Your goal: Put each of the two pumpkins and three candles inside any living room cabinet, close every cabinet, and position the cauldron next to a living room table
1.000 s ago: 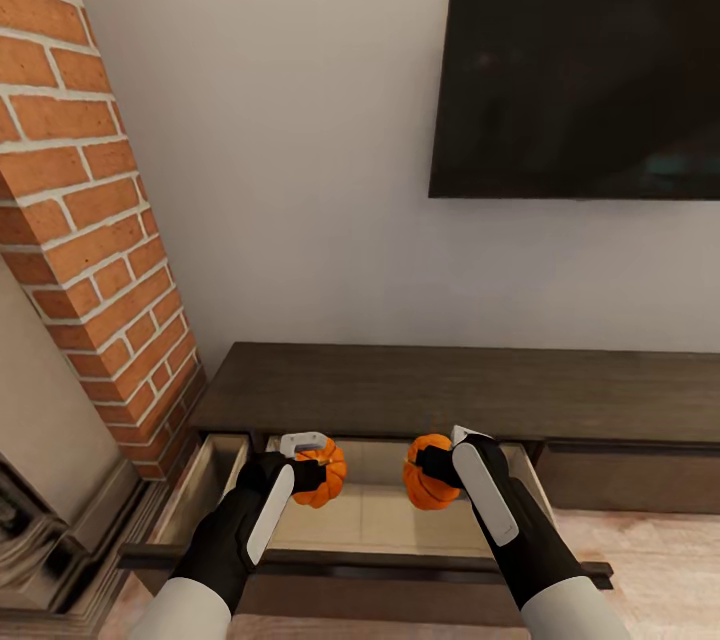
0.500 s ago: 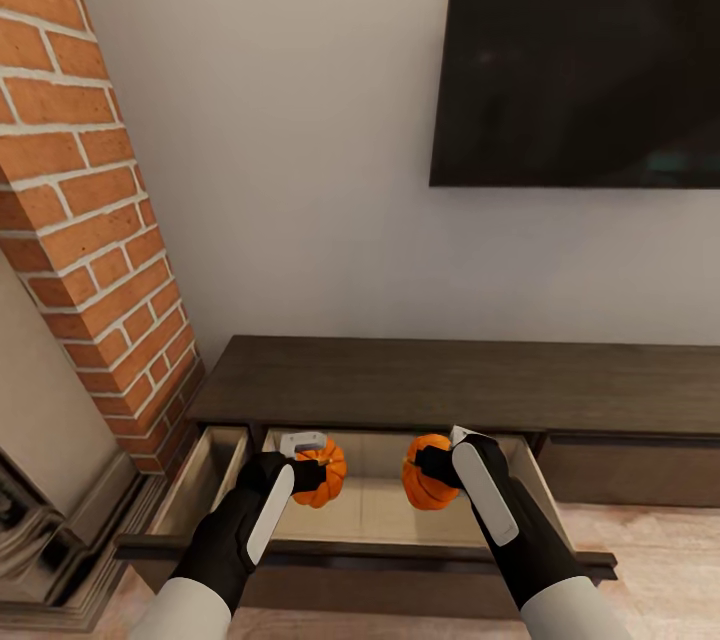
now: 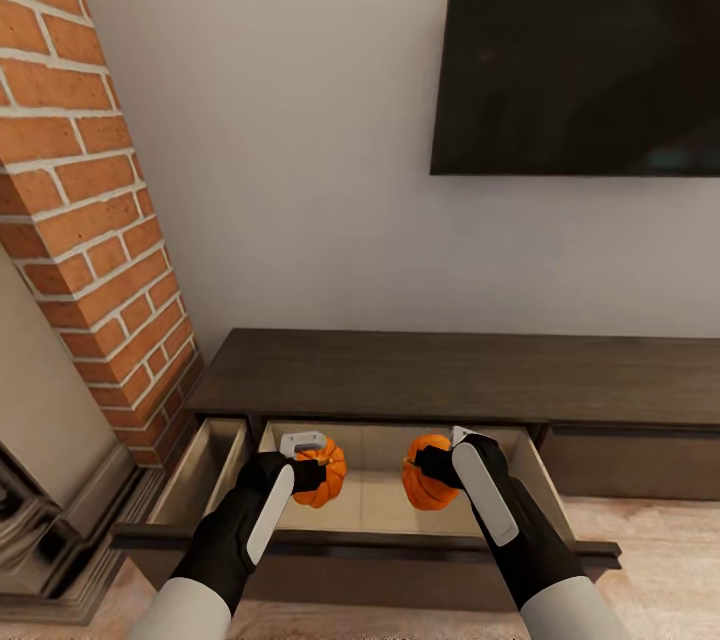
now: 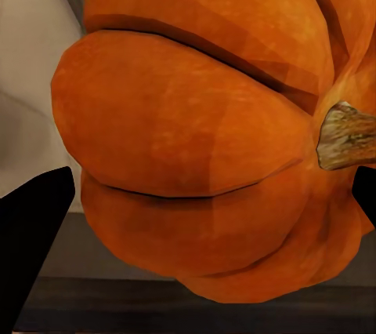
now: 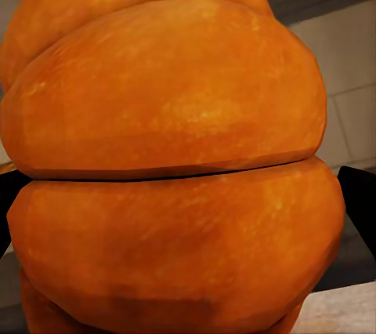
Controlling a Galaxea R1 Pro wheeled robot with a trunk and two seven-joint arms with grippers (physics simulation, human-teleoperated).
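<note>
Each gripper holds an orange ribbed pumpkin over the pulled-out, pale beige drawer (image 3: 370, 505) of the long dark-brown cabinet (image 3: 450, 375). My left gripper (image 3: 308, 468) is shut on the left pumpkin (image 3: 322, 473), whose stem (image 4: 345, 136) shows close up in the left wrist view. My right gripper (image 3: 432, 465) is shut on the right pumpkin (image 3: 428, 472), whose ribbed orange skin (image 5: 172, 169) fills most of the right wrist view. Both pumpkins hang above the drawer's floor, side by side with a gap between them.
A red brick chimney column (image 3: 80, 190) and a grey fireplace surround (image 3: 40, 510) stand at the left. A black television (image 3: 580, 50) hangs on the white wall above the cabinet. The drawer's dark front panel (image 3: 360, 550) lies below my wrists. Pale wood floor (image 3: 650, 560) shows at the right.
The whole view has shifted: cabinet and drawer sit higher and closer in the picture, so the camera moved. Both grippers still hold their pumpkins over the drawer, slightly farther in.
</note>
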